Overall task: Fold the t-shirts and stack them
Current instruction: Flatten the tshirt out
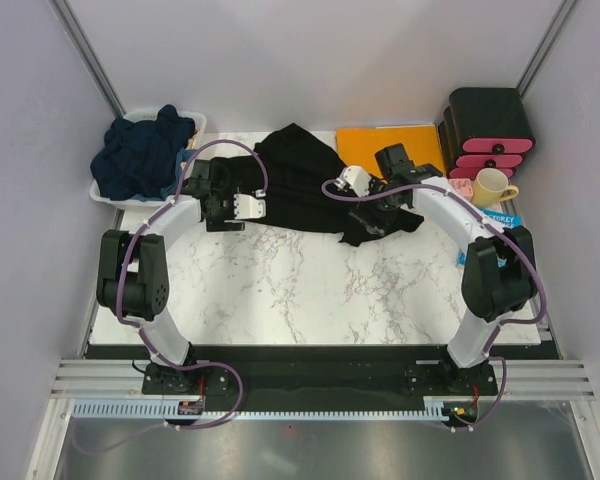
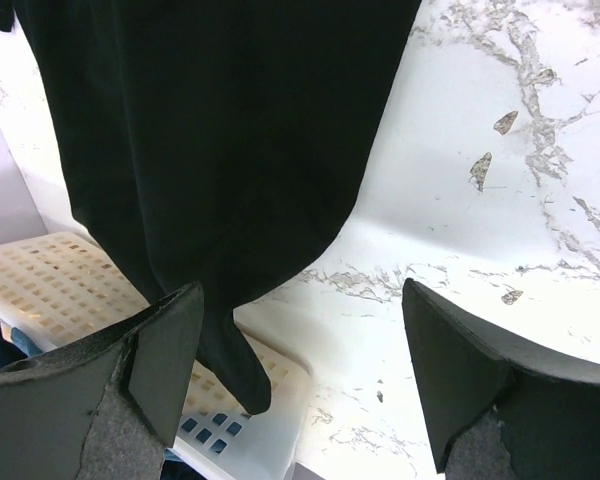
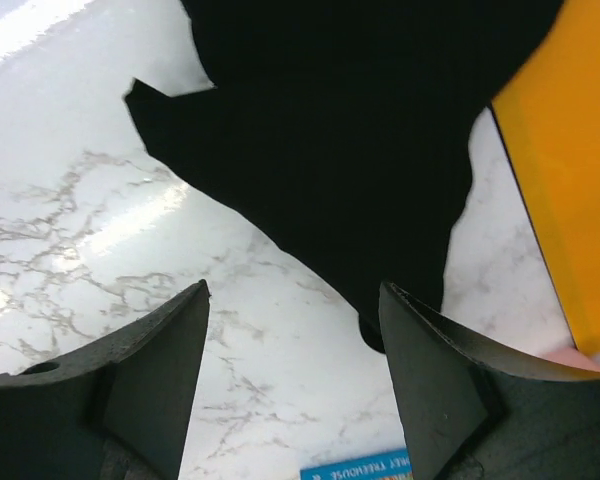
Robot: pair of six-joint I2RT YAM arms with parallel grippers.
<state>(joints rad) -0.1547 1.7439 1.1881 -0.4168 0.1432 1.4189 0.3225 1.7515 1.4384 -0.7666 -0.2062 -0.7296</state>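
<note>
A plain black t-shirt (image 1: 298, 180) lies crumpled at the back middle of the marble table (image 1: 300, 290). My left gripper (image 1: 230, 212) hovers at its left edge, and my right gripper (image 1: 372, 208) is over its right end. In the left wrist view the open left gripper (image 2: 302, 290) holds nothing; the black t-shirt (image 2: 220, 130) lies ahead, one corner drooping onto the basket. Seen from the right wrist, the right gripper (image 3: 293, 288) is open over bare marble, with the black t-shirt (image 3: 350, 130) just beyond its fingers. Navy t-shirts (image 1: 145, 155) are heaped in a white basket (image 1: 115, 197) at back left.
An orange sheet (image 1: 390, 148) lies flat behind the shirt's right end, also at the right wrist view's edge (image 3: 565, 170). A black and pink drawer unit (image 1: 490, 130), a yellow mug (image 1: 492, 187) and a blue book (image 1: 500, 218) stand at back right. The white basket (image 2: 60, 280) sits by my left fingers.
</note>
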